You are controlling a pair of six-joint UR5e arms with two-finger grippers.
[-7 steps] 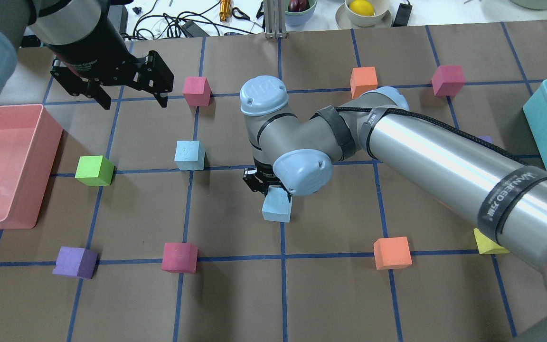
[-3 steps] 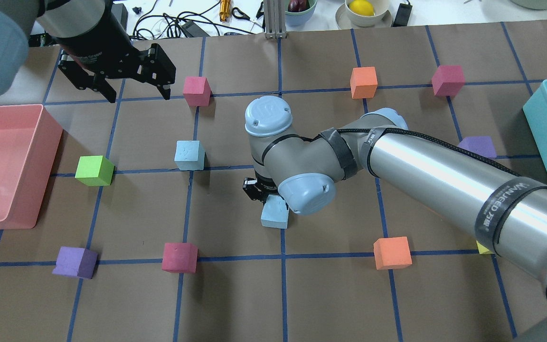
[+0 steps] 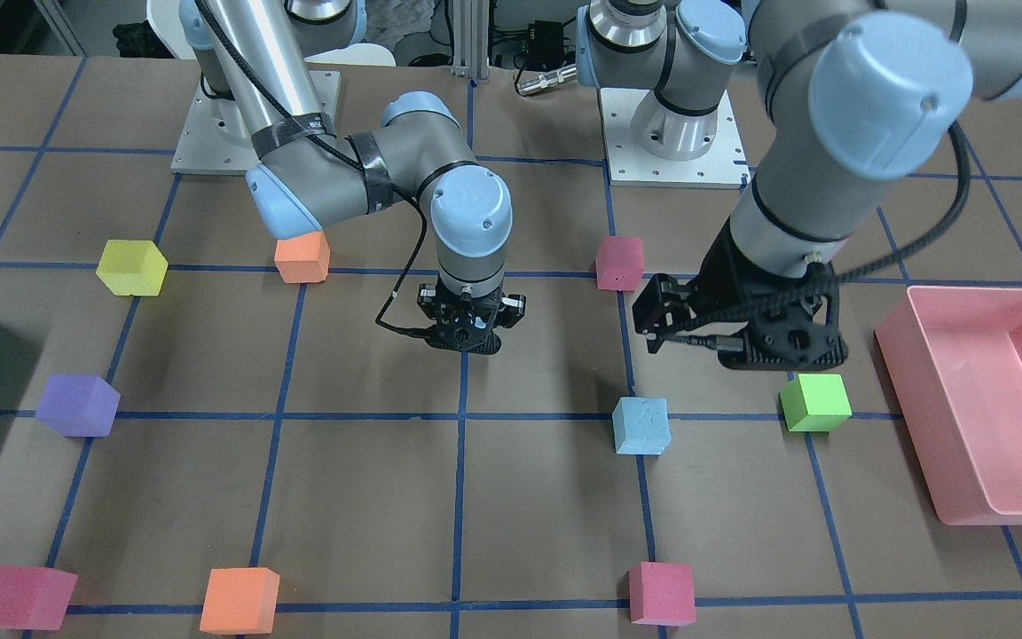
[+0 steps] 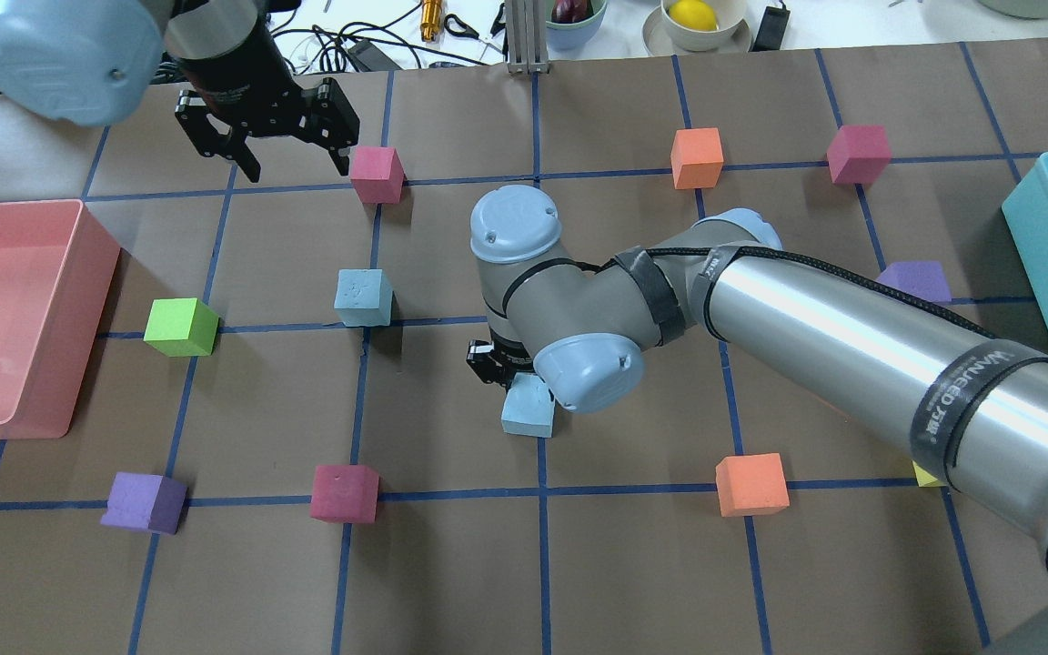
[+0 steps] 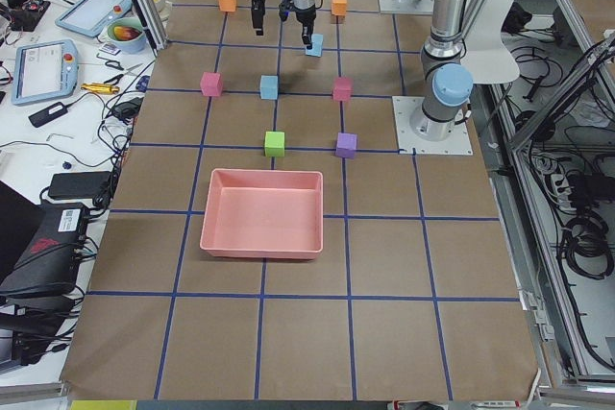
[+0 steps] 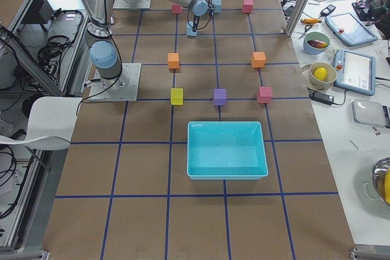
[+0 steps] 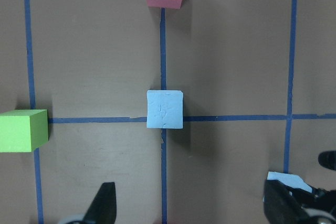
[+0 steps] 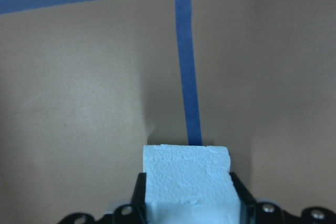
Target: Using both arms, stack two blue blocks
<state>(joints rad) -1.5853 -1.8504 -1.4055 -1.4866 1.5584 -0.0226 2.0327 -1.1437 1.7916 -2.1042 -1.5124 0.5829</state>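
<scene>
One pale blue block [image 4: 363, 297] rests on a blue tape line on the brown table; it also shows in the front view [image 3: 641, 425] and in the middle of the left wrist view [image 7: 165, 109]. My right gripper [image 4: 515, 377] is shut on the other blue block [image 4: 527, 407] and holds it on the table, to the right of the resting one. The held block fills the bottom of the right wrist view [image 8: 187, 177]. My left gripper [image 4: 297, 168] is open and empty, hovering beyond the resting block, next to a magenta cube [image 4: 377, 174].
A pink bin [image 4: 78, 273] stands at the left edge and a teal bin [image 4: 1033, 246] at the right. A green cube [image 4: 180, 327], purple cubes [image 4: 144, 501], orange cubes [image 4: 751, 484] and another magenta cube [image 4: 345, 493] lie scattered on the grid.
My left gripper has moved to the right, toward the far magenta cube, still open. My right arm has shifted slightly with the blue block held in its jaws.
</scene>
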